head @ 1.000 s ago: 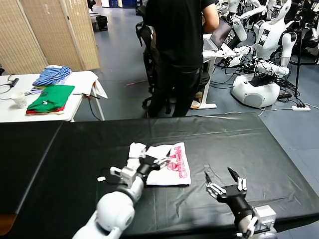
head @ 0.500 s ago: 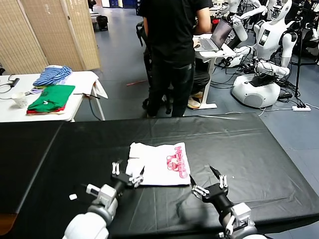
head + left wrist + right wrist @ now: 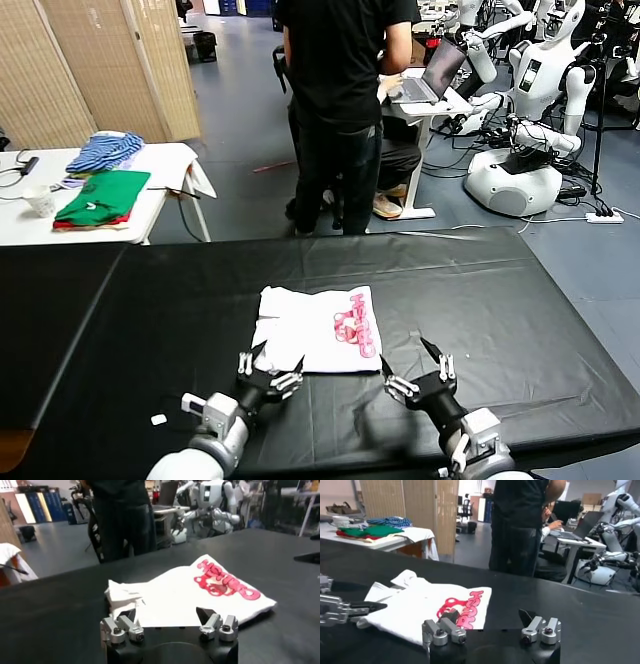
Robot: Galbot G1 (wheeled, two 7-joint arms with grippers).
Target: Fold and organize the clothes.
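we see a plain white short-sleeved cotton t-shirt with a pink printed logo [image 3: 318,332] lying folded into a rough rectangle on the black cloth-covered table [image 3: 150,320], about midway across it and toward the near half; the pink logo sits on its right side, and a small crumpled fold of white fabric sticks up at its far-left corner. the left gripper [image 3: 268,372] hangs just near of the shirt's near-left edge with its fingers spread wide, holding nothing; in the left wrist view [image 3: 167,625] the shirt lies right beyond the fingertips, and we cannot tell whether the tips touch the fabric. the right gripper [image 3: 412,368] is to the right of it, near the shirt's near-right corner but apart from the cloth, its fingers also spread wide and empty; in the right wrist view [image 3: 490,626] the shirt [image 3: 427,607] lies just beyond it. a small white scrap [image 3: 157,420] lies on the table at the near left. far left, a white side table [image 3: 30,225] carries a green folded garment [image 3: 103,195] over a red one, a blue striped garment [image 3: 105,150] and a white cup [image 3: 40,200]. a person in black clothing [image 3: 345,100] stands beyond the far edge of the table, and white robots [image 3: 535,110] stand at the far right.
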